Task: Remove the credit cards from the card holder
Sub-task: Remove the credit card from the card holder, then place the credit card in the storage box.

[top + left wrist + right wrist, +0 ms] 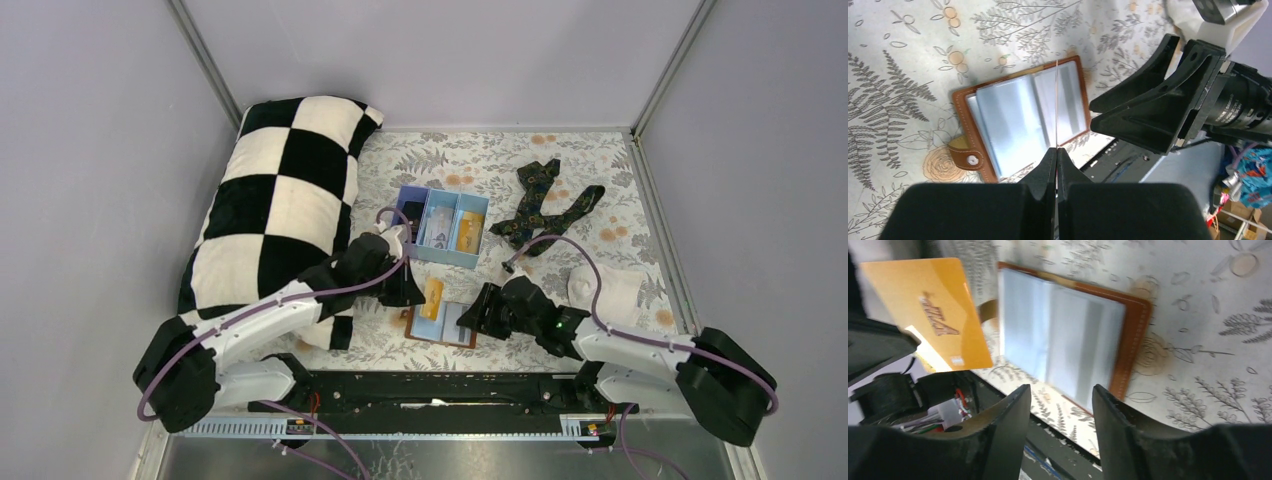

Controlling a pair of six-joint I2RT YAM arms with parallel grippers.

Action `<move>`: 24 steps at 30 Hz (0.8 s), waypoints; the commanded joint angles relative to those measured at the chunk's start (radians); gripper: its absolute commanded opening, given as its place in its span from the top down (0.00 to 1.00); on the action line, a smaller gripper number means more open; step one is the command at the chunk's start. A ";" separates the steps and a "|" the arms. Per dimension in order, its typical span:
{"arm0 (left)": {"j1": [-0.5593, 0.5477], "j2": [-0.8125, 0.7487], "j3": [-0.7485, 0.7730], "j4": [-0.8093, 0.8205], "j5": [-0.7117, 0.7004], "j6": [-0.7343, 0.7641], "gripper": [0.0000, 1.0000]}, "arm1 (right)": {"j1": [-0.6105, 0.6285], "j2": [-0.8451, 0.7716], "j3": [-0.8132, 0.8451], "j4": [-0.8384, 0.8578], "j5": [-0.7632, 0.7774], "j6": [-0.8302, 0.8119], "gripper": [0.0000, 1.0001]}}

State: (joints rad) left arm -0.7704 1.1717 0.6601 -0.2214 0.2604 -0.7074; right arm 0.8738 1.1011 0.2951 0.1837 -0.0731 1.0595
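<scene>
The card holder (452, 326) lies open on the floral cloth near the front edge, its pale blue-grey sleeves (1013, 125) facing up and its snap tab (970, 160) at one side. My left gripper (416, 296) (1056, 150) is shut on a gold-orange credit card (433, 298), held just above the holder's left half. That card shows edge-on (1056, 100) in the left wrist view and face-on (928, 310) in the right wrist view. My right gripper (480, 315) (1062, 395) stands open and empty at the holder's right edge (1073, 340).
A light blue tray (410, 210) behind the holder holds a gold-orange card (465, 232) and a pale one (437, 228). A dark patterned necktie (545, 205) lies at the back right and a white cloth (612, 290) near the right arm. A checkered pillow (280, 200) fills the left.
</scene>
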 commanded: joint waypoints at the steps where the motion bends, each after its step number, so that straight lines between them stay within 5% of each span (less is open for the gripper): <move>1: 0.013 -0.060 0.051 -0.022 0.089 0.034 1.00 | 0.009 -0.128 0.031 0.030 -0.015 0.001 0.37; 7: 0.023 -0.100 0.051 0.038 0.233 -0.005 1.00 | 0.008 -0.206 -0.034 0.238 -0.076 0.069 0.18; 14: 0.028 -0.178 0.031 0.131 0.318 -0.085 1.00 | 0.002 -0.161 -0.085 0.452 -0.132 0.159 0.14; 17: 0.032 -0.191 0.027 0.140 0.326 -0.089 1.00 | 0.000 -0.144 -0.099 0.558 -0.152 0.182 0.20; 24: 0.041 -0.182 0.007 0.188 0.361 -0.116 1.00 | -0.001 -0.174 -0.073 0.609 -0.174 0.171 0.59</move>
State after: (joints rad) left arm -0.7334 0.9962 0.6758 -0.1341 0.5640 -0.7948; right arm 0.8742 0.9451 0.1967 0.6968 -0.2089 1.2362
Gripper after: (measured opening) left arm 0.005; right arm 0.452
